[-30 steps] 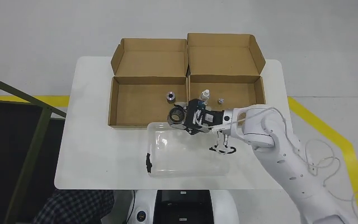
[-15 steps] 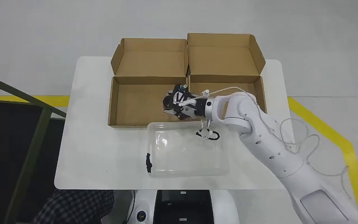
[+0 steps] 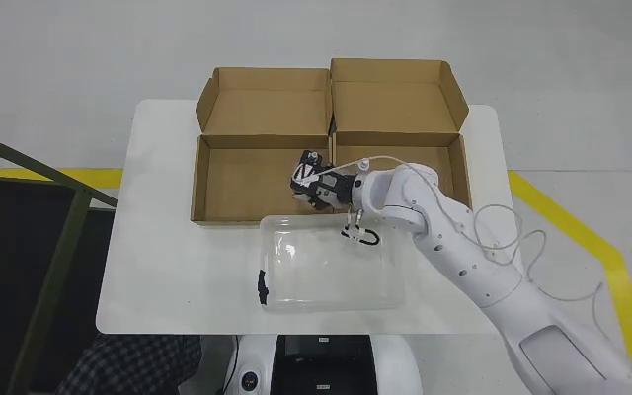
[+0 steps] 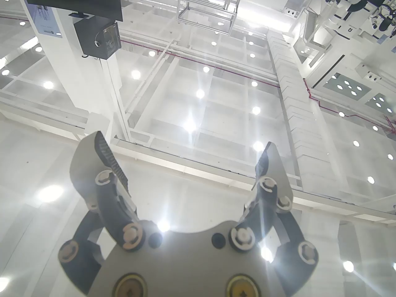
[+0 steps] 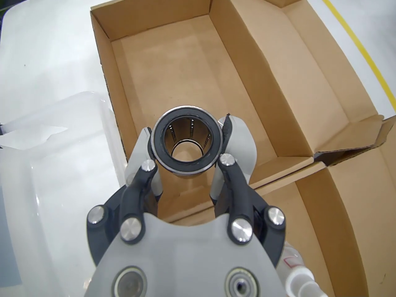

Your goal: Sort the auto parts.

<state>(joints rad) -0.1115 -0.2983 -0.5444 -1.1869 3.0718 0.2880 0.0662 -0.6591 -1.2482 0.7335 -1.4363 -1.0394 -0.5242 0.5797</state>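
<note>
Bearing (image 5: 188,131) clamped in right claw (image 5: 188,139) over cardboard box (image 5: 173,63); left claw (image 4: 183,143) spread, empty

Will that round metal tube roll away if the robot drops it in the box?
Probably it rolls if it lands sideways: the tube is a smooth round cylinder. The walls of the cardboard box would likely stop it. It looks like metal, so probably stiff and heavy for its size.

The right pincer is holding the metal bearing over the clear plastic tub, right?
No: the right pincer holds the metal bearing over a cardboard box, not the clear plastic tub; the right wrist view shows it.
</note>
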